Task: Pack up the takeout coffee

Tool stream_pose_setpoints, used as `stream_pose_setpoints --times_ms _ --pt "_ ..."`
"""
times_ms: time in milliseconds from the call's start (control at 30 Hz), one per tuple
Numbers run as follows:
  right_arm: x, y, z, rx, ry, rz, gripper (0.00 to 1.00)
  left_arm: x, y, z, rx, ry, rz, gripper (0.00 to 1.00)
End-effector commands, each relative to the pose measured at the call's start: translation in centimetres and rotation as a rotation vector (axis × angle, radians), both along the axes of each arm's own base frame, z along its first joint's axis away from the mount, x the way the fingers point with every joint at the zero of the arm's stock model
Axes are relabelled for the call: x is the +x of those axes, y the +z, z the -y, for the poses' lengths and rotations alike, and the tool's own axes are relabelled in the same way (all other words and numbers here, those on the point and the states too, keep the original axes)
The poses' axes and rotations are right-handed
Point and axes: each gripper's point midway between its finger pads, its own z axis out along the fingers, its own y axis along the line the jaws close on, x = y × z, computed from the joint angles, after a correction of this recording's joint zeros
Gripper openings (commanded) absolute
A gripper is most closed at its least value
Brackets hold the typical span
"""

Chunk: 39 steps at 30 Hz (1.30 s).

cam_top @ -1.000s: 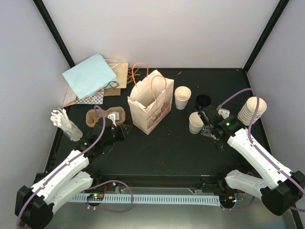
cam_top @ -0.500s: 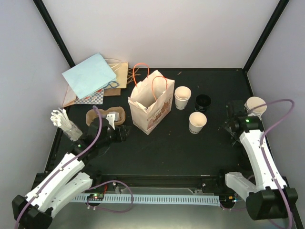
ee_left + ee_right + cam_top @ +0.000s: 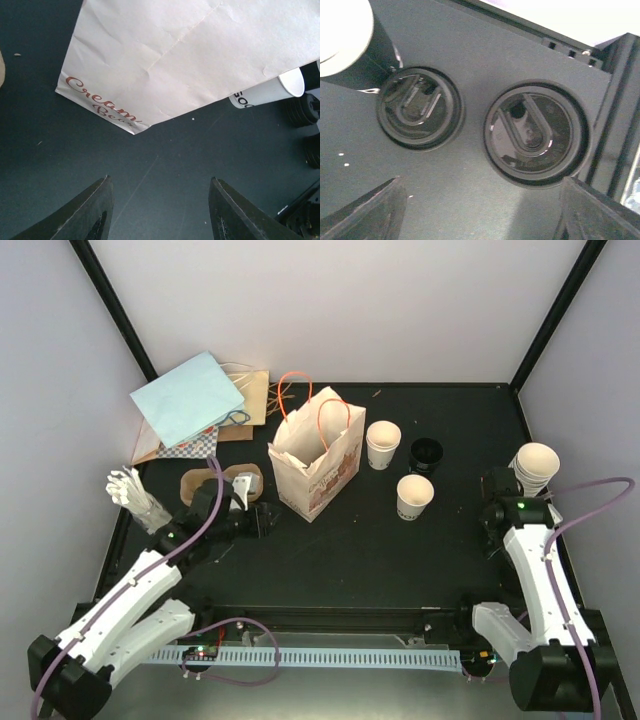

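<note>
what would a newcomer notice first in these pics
The cream paper bag with orange handles, standing open in the middle, draws the eye first. Right of it stand a far cup and a near cup, both lidless, with a cup stack at the right edge. Two black lids lying flat fill the right wrist view.
</note>
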Motion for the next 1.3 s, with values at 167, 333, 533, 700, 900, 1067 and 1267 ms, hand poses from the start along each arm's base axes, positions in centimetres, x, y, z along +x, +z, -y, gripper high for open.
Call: stream_pose_setpoints --times_ms 167,333,533,700,900,1067,1267 --pt "-1.3 -0.5 1.9 -0.073 -0.186 0.005 0.88 -0.1 1.6 1.0 0.015 -0.082 -0.018 0.55" --pt "-1.6 -1.8 2.1 -0.053 -0.191 0.003 1.0 -0.1 1.8 1.0 0.019 -0.085 -0.022 0.55" --pt "-1.9 -2.2 3.3 -0.039 -0.228 -0.052 1.0 -0.2 1.5 1.0 0.014 -0.08 -0.029 0.55" --pt "-1.9 -2.8 3.9 -0.01 -0.237 -0.09 1.0 -0.4 1.2 0.9 0.019 -0.083 -0.035 0.56" --pt "-2.0 -3.0 4.0 0.006 -0.238 -0.122 1.0 -0.4 1.3 0.9 0.023 -0.085 -0.03 0.56" --pt "-1.6 -3.6 3.8 0.031 -0.211 -0.151 1.0 -0.2 1.2 0.8 0.031 -0.081 -0.026 0.56" --pt "-1.7 -4.0 3.8 0.053 -0.213 -0.186 1.0 -0.2 1.3 0.7 0.04 -0.078 -0.018 0.56"
